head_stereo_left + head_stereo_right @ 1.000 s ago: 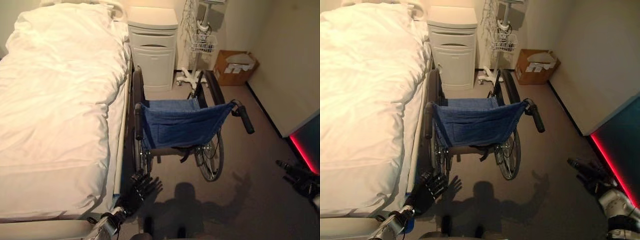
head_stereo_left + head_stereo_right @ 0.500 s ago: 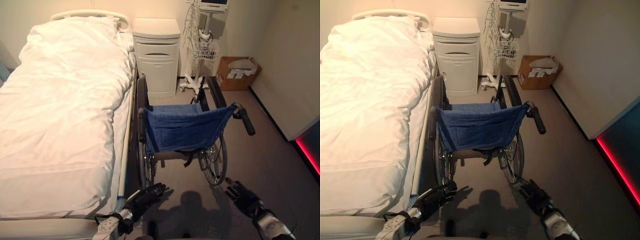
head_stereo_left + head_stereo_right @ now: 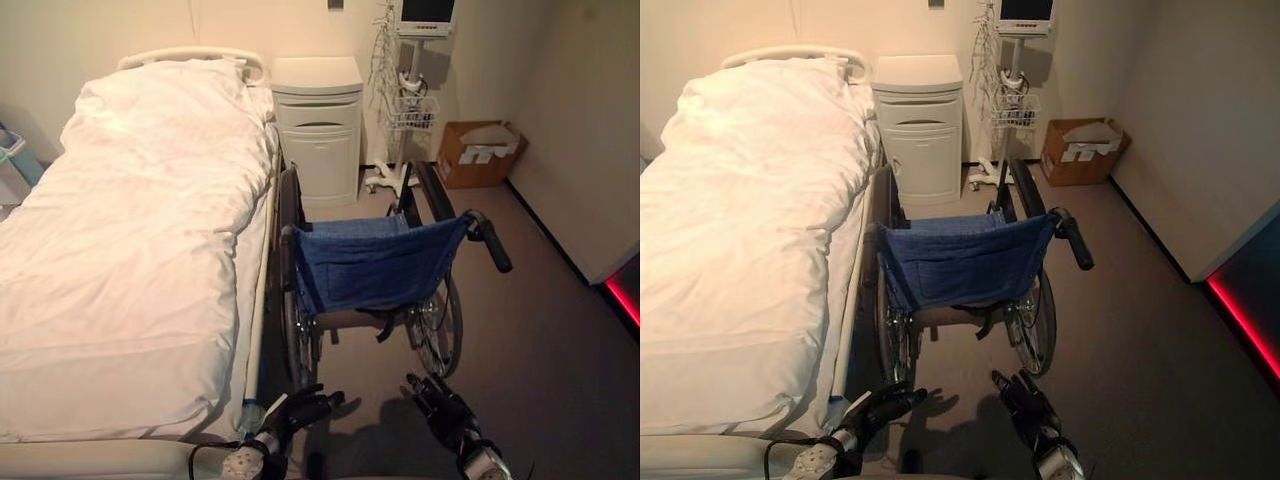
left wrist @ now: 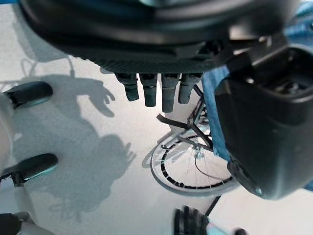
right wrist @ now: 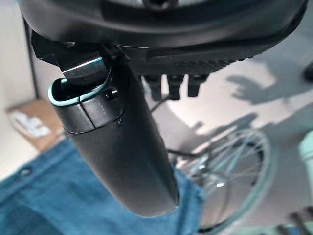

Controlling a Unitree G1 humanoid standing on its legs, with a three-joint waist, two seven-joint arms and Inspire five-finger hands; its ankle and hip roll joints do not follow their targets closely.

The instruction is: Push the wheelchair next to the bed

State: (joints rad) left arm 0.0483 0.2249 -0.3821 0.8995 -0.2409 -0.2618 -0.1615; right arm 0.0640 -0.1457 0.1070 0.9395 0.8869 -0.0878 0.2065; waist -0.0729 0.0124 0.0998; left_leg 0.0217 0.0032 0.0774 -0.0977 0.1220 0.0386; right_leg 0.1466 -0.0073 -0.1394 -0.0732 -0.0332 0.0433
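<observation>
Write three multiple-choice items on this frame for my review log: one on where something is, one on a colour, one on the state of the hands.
1. Where is the wheelchair?
A. Alongside the bed, in front of the white cabinet
B. Against the far right wall
C. On top of the bed

2. What colour is the wheelchair's fabric back?
A. Red
B. Blue
C. White

3. What are the two hands doing?
A. Both grip the push handles
B. One lies flat on the mattress
C. Both are low behind the wheelchair, holding nothing

Answers:
1 A: its left wheel sits close along the bed's side, with the cabinet just beyond.
2 B: the cloth slung between the handles is blue.
3 C: the left hand and right hand are above the floor behind the wheels, fingers extended, clear of the handles.
</observation>
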